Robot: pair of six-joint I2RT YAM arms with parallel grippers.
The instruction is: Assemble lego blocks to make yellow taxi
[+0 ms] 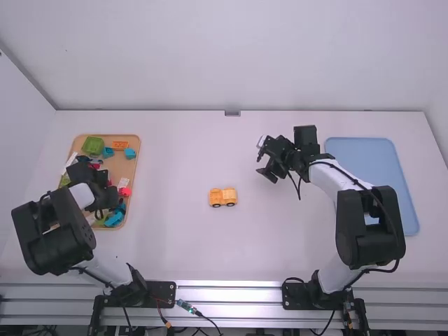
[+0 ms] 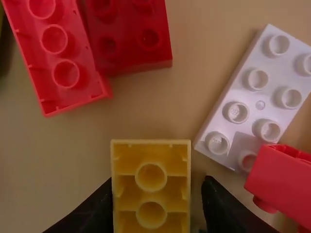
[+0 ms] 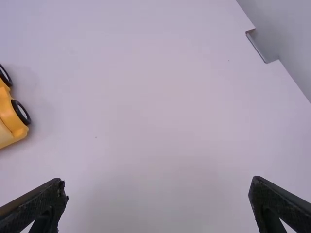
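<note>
In the high view my left gripper (image 1: 91, 183) is over the wooden tray (image 1: 129, 171) of blocks. In the left wrist view my left gripper (image 2: 158, 187) stands open around a yellow block (image 2: 151, 187) with hollow tubes showing; the left finger is close against its side and a small gap shows on the right. An orange-yellow car piece with black wheels (image 1: 223, 197) stands mid-table; part of this car piece (image 3: 10, 119) also appears at the right wrist view's left edge. My right gripper (image 1: 261, 159), above the table right of the car, is open; between the right gripper's (image 3: 158, 194) fingers is only table.
Red blocks (image 2: 127, 36), a white block (image 2: 262, 97) and a bright red piece (image 2: 279, 179) lie around the yellow block. The tray also holds a green block (image 1: 92, 145), an orange block (image 1: 120, 145) and blue pieces (image 1: 130, 152). A blue tray (image 1: 371, 157) lies beneath the right arm.
</note>
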